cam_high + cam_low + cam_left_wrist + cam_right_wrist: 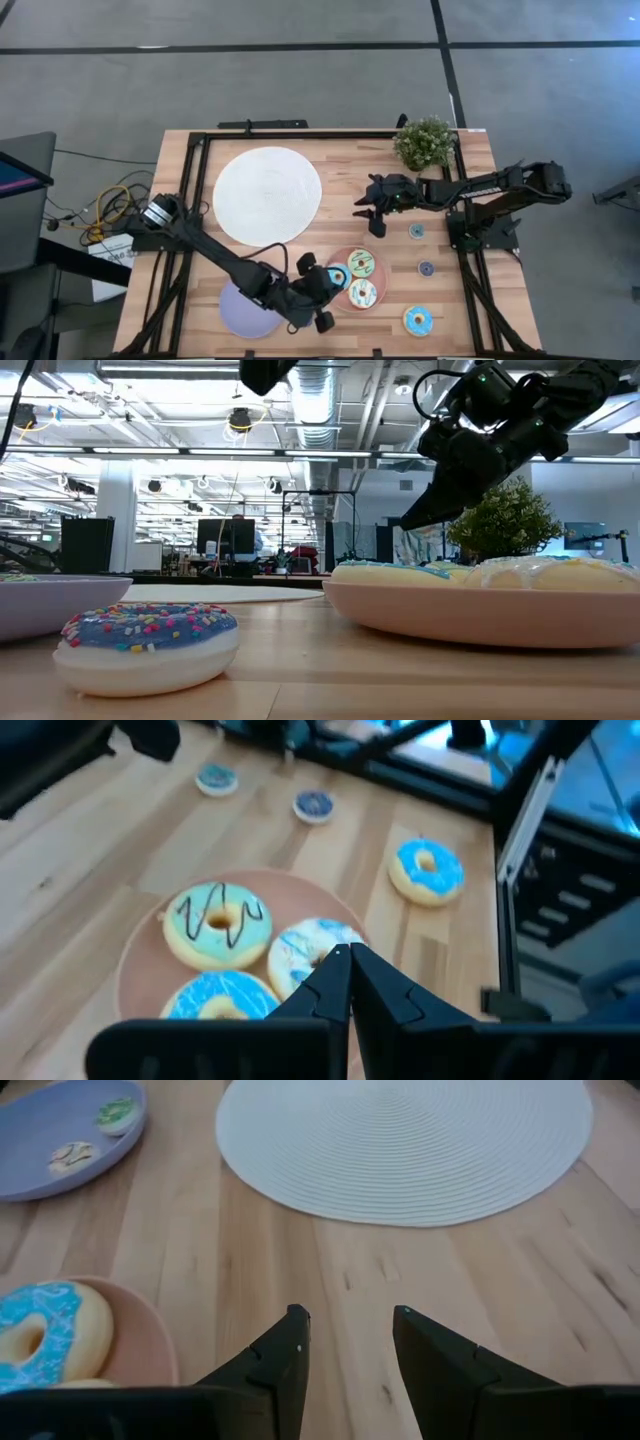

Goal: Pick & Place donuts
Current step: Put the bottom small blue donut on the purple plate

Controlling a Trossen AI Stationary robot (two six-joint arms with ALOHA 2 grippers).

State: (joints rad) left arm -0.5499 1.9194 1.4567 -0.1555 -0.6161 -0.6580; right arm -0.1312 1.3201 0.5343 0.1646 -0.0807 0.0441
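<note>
The landmark is the pink plate, at the near edge of the surface. It carries three donuts: a blue one, a green one and a white one with blue icing. The left tool hangs right at the plate's near-left rim, its fingers pressed together with nothing between them; I judge it has just finished a drop here. Just left of the plate lies the lilac plate, with two small donuts on it. Right of the pink plate a big blue donut lies loose, and beyond that two small ones, a purple and a pale blue. Farther back, the right tool hovers spread and empty over bare wood. Its next move, as I read it, calls for swinging right to the pale blue donut, descending and closing across the ring.
</note>
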